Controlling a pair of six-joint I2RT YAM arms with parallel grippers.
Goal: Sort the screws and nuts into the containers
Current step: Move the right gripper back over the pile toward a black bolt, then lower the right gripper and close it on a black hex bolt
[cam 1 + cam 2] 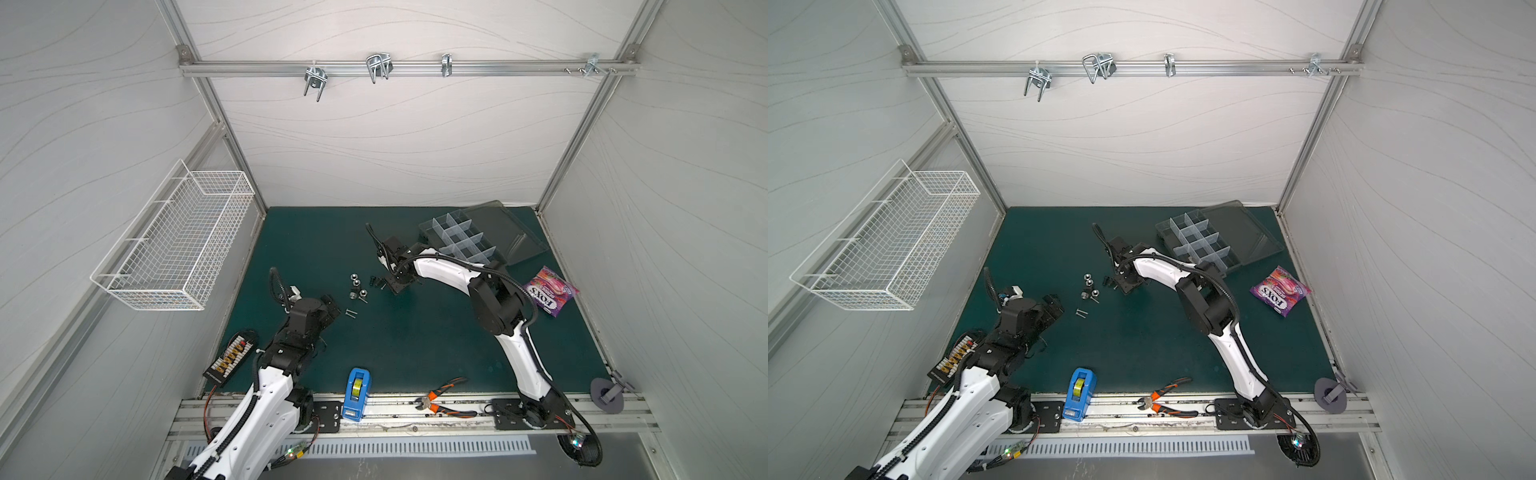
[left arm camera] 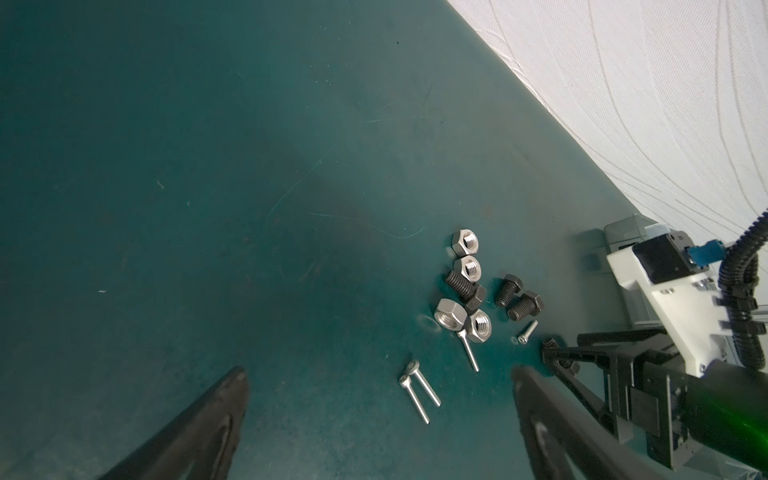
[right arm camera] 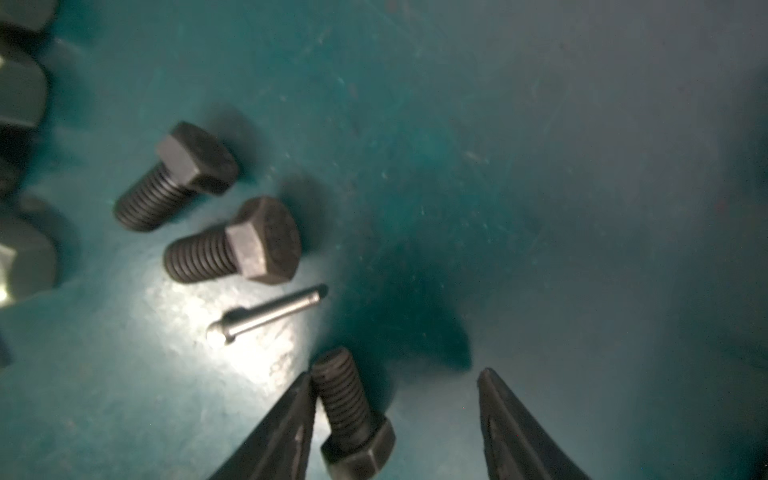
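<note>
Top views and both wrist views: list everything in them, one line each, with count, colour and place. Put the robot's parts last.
nuts: four, silver, clustered mid-mat
bolts: four, black, by the nuts; one between the jaws of the right end effector
thin screws: four, silver, loose beside the nuts
organizer box: one, clear grey, lid open, back right
wire basket: one, white, left wall
candy bag: one, purple, right side
tape dispenser: one, blue, front edge
pliers: one, orange-handled, front edge
connector board: one, black, front left
hooks: four, silver, back rail
disc: one, grey, front right
mat: one, dark green, floor
left end effector: one, black, open, near the thin screws
right end effector: one, black, open around a bolt
</note>
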